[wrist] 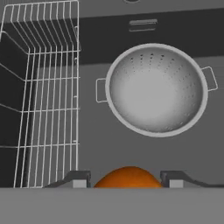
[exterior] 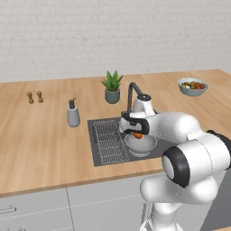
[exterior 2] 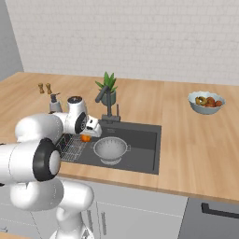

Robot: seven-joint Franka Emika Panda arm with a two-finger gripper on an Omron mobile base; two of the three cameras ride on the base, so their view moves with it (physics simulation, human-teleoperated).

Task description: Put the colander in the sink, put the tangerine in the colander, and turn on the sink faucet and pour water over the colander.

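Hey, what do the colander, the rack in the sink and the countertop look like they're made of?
Colander: probably brushed metal, silver-grey with a soft sheen and rows of tiny holes. Rack: thin pale wire in a grid, likely coated or plated metal. Countertop: looks like matte light wood, with faint plank lines.

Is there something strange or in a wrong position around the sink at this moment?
Nothing stands out. The colander sits upright and empty in the sink, beside the wire rack. The gripper holds the tangerine above the basin. No water or spill is visible.
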